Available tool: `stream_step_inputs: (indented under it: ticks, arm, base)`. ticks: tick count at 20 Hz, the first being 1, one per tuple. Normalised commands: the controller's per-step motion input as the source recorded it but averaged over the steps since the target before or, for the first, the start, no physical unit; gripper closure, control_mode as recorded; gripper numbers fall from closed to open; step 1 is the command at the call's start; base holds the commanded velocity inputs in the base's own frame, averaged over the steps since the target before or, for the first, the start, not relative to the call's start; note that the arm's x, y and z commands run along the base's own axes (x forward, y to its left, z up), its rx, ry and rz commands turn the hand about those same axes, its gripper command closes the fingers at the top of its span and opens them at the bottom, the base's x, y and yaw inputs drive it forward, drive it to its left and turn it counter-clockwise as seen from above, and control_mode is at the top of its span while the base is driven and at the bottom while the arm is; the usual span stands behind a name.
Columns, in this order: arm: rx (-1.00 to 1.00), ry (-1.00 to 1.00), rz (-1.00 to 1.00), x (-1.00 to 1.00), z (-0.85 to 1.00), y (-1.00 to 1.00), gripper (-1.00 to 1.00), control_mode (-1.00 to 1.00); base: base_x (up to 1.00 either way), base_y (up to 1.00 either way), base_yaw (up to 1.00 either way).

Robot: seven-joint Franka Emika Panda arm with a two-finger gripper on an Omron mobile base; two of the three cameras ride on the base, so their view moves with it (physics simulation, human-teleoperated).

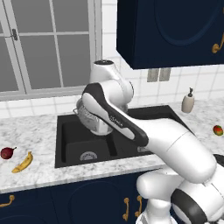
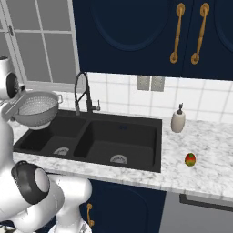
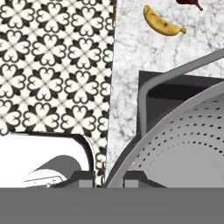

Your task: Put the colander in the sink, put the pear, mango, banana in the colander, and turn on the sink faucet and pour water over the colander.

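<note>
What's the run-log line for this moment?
gripper: shut on colander rim | colander: held above sink left basin | pear, banana, mango: on counter

Arm hides most of colander (image 1: 89,117); pear (image 3: 189,2) cut by hand view's top edge.

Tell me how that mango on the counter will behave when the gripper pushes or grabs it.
The mango is a small smooth oval lying alone on flat marble counter, so a sideways nudge would probably set it rolling. Its rounded skin looks slippery for two narrow fingers; an off-centre pinch may squirt it out. It looks firm rather than floppy.
</note>
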Motion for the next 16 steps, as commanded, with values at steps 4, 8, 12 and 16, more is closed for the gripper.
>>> stream_step_inputs:
  ticks: [4, 8, 12, 16]
  arm:
    - [-0.02, 0.00, 0.03, 0.49, -0.64, 0.26, 1.00, -1.00]
    - [-0.01, 0.00, 0.04, 0.62, -0.70, 0.11, 1.00, -1.00]
    - [-0.02, 0.03, 0.01, 0.58, -0.52, 0.22, 1.00, -1.00]
    - [-0.06, 0.05, 0.00, 0.59, -0.52, 0.38, 1.00, -1.00]
  base:
    - [0.00, 0.00, 0.00]
    - [0.00, 0.00, 0.00]
    - [0.00, 0.00, 0.00]
    - [0.00, 0.00, 0.00]
